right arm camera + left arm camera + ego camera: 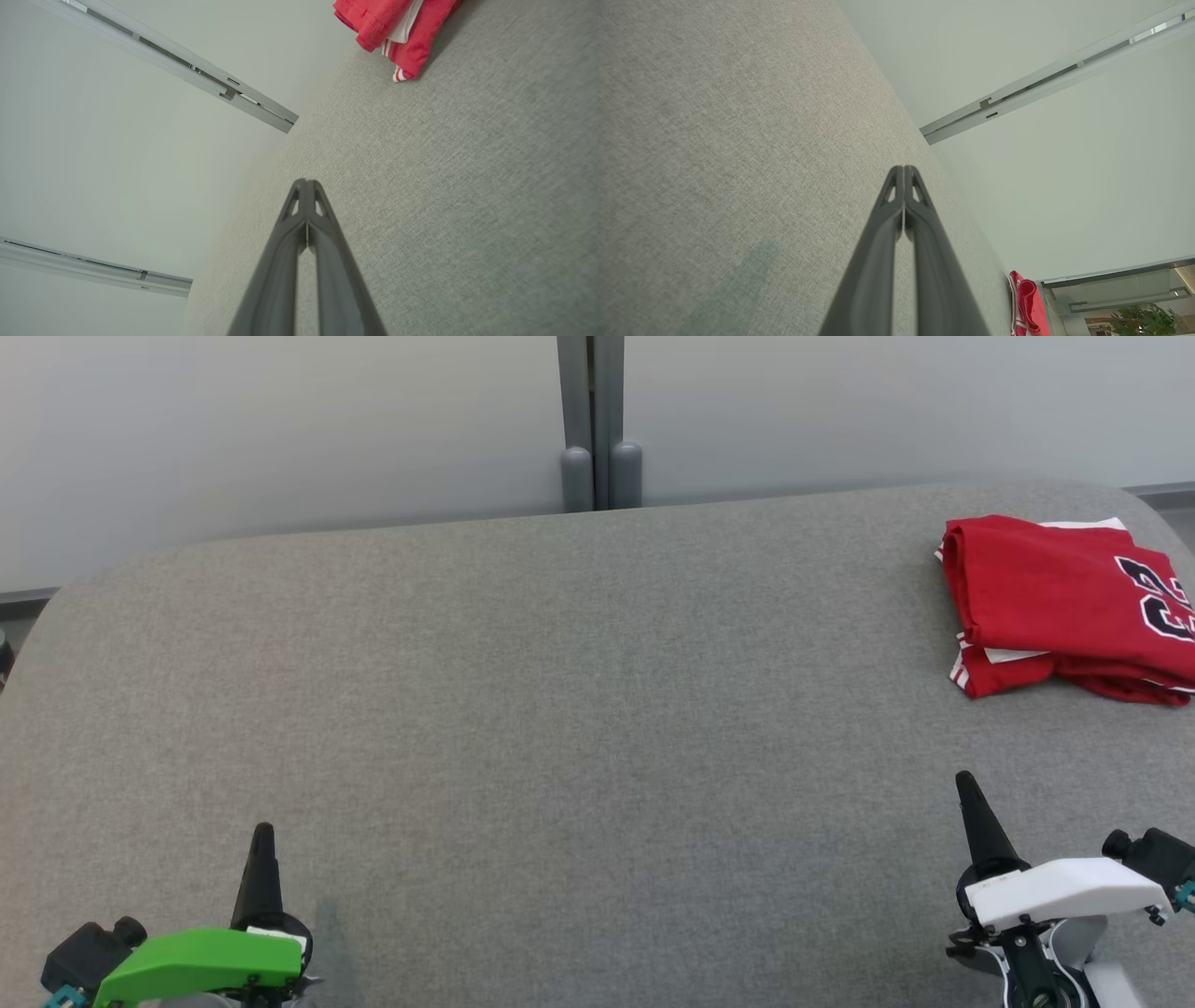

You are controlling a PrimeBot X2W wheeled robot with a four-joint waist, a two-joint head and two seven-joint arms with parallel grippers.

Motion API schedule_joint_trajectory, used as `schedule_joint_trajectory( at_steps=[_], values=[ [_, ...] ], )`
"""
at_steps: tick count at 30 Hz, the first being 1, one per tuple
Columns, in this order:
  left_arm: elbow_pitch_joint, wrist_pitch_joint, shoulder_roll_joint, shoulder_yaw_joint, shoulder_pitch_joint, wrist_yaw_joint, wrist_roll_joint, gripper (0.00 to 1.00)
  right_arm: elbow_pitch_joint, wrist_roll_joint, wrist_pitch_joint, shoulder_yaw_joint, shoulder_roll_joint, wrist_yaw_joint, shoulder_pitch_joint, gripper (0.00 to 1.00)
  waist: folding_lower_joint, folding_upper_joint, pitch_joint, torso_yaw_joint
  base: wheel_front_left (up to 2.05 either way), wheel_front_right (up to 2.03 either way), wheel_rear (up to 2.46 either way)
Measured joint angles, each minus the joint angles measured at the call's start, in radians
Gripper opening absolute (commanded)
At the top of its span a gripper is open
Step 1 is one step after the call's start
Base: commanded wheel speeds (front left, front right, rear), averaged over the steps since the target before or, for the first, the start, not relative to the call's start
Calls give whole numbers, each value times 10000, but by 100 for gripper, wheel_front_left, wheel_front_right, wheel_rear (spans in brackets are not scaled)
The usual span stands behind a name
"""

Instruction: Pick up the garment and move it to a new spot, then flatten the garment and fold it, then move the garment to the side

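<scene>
Garment (1055, 602) lies folded at the far right of the gray surface (560, 709). Left hand (263, 831) and right hand (964, 780) are pinched together, empty.

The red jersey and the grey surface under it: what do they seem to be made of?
The red jersey looks like thin, smooth sports fabric, probably synthetic: it folds softly and shows stitched hems. The grey surface looks like matte woven upholstery cloth: a fine heathered weave shows up close.
</scene>
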Motion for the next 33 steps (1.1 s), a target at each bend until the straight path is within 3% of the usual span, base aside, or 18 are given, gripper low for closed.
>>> schedule_joint_trajectory(
  at_steps=[33],
  values=[
    [-33, 805, 10, 339, -483, 4, -2719, 0, -240, 3066, 821, -291, -23, -2, -125, 0, 0, 0, -106, 114, 0, 0, 0]
  ],
)
